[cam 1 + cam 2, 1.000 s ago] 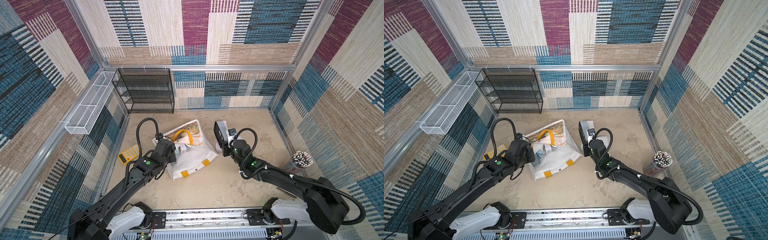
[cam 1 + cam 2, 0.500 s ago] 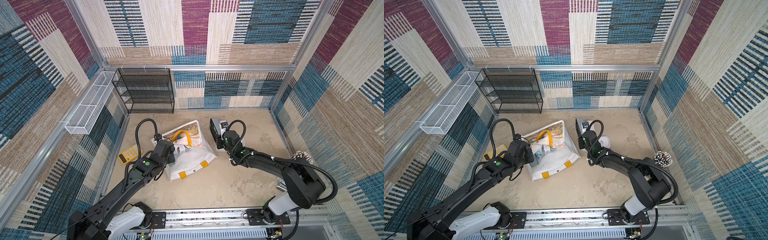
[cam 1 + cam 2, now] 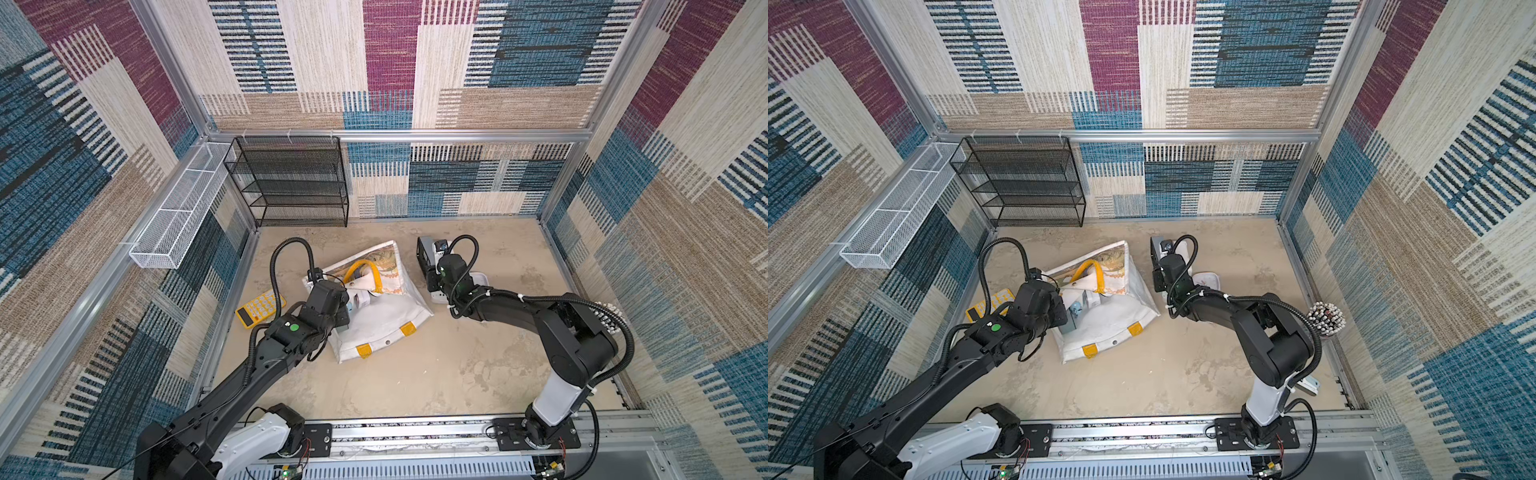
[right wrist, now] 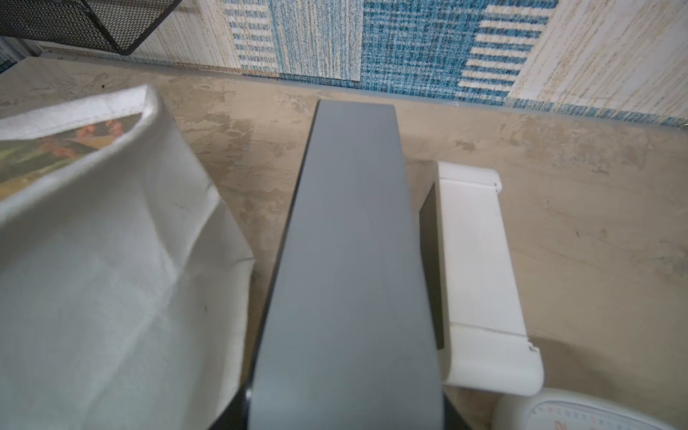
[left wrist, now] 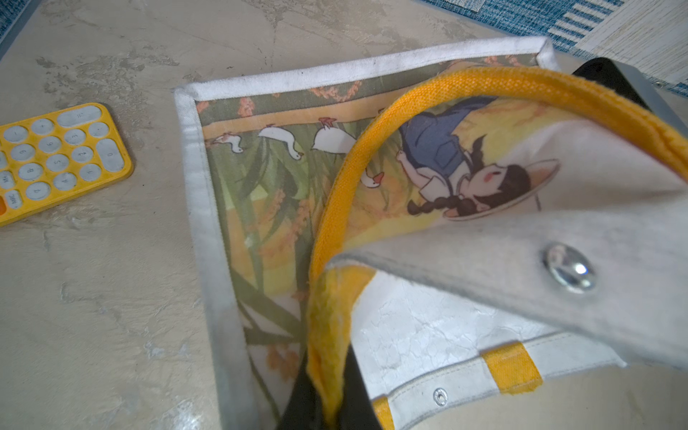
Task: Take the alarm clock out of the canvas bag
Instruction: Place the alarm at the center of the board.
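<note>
You have a bare table [image 3: 415,374] with the bag [image 3: 382,320] lying on its side in the middle, its printed face turned up at the far end. Your left gripper [image 5: 327,409] is pinched tight on the bag's yellow strap [image 5: 335,208] at its left side, and the upper rim there stands raised. The clock [image 4: 353,242], a dark grey slab, is outside the bag, just right of its far corner. Your right gripper [image 4: 342,417] is closed partway around its near end, gripping it. You can't tell whether the clock touches the table. A white box [image 4: 480,279] lies just right of the clock, and a calculator [image 3: 261,309] lies left of the bag
</note>
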Controlling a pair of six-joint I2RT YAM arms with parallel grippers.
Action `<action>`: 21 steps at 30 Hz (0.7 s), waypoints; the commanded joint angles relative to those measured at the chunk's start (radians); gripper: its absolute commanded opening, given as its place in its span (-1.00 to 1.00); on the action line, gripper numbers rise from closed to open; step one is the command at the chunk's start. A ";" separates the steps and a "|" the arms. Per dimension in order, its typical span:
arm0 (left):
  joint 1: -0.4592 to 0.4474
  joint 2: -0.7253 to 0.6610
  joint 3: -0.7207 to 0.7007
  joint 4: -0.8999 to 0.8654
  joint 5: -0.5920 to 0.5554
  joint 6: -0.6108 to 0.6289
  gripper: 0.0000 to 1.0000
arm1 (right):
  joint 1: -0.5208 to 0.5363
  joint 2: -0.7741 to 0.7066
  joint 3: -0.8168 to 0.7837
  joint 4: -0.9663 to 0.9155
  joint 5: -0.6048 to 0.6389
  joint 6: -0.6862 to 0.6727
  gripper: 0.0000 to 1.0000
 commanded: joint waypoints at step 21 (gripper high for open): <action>0.015 0.008 -0.001 -0.022 -0.025 0.011 -1.00 | -0.028 0.137 0.107 0.040 0.024 0.029 -0.46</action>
